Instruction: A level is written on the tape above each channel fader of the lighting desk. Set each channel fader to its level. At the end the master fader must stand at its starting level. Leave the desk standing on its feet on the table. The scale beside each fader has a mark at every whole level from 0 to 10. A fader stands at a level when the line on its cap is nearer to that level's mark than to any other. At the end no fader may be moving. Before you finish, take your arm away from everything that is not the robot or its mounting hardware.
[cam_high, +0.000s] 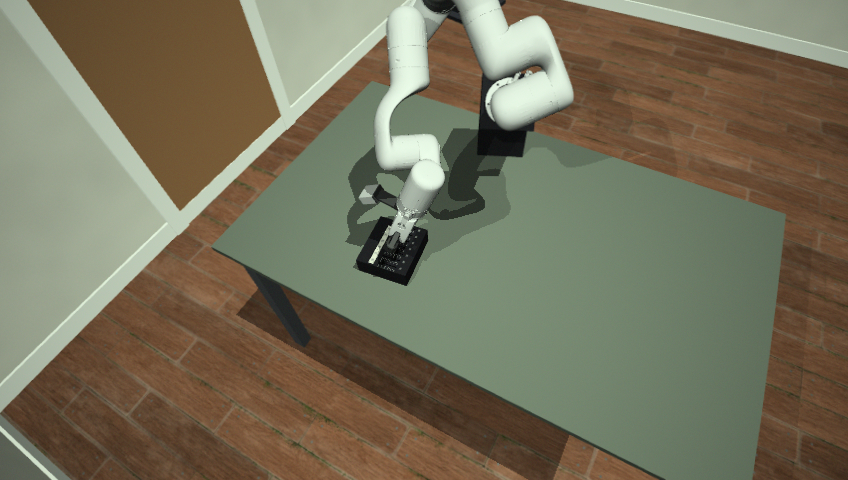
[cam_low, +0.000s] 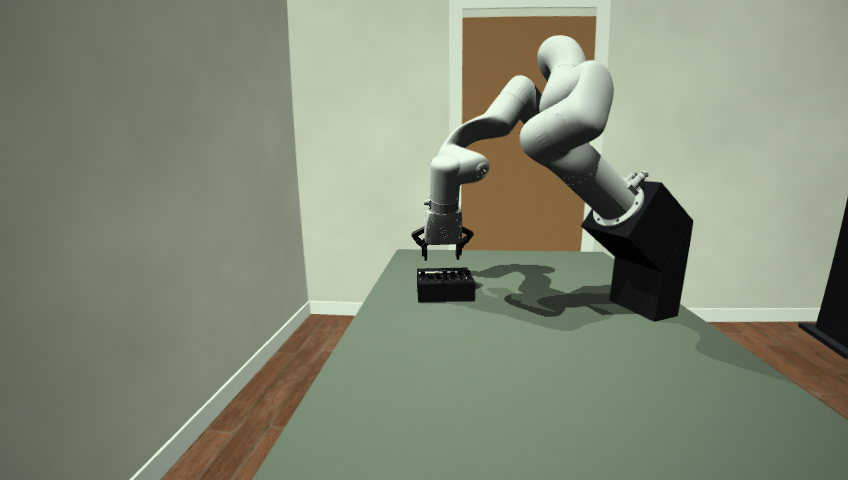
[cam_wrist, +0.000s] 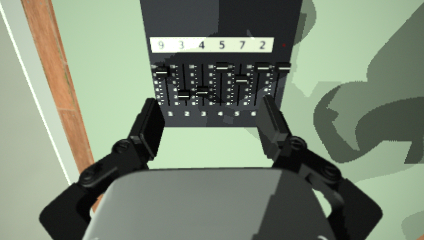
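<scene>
The black lighting desk (cam_wrist: 220, 60) stands on the green table near its left edge. It also shows in the top view (cam_high: 392, 251) and in the exterior view (cam_low: 445, 284). A white tape (cam_wrist: 211, 45) reads 9, 3, 4, 5, 7, 2. The first cap (cam_wrist: 160, 72) sits high. The second (cam_wrist: 183, 94) and third (cam_wrist: 202, 91) sit low. The fourth (cam_wrist: 222, 66) and sixth (cam_wrist: 263, 66) sit at the top, and the fifth (cam_wrist: 241, 79) sits in the upper half. The master cap (cam_wrist: 283, 66) is at the top right. My gripper (cam_wrist: 209, 109) hangs open and empty a little above the desk, fingers pointing down (cam_low: 441, 254).
The arm's black base block (cam_low: 648, 249) (cam_high: 501, 139) stands at the table's far side. The table's left edge and the wooden floor (cam_wrist: 60, 90) lie close beside the desk. A door and walls stand beyond that edge.
</scene>
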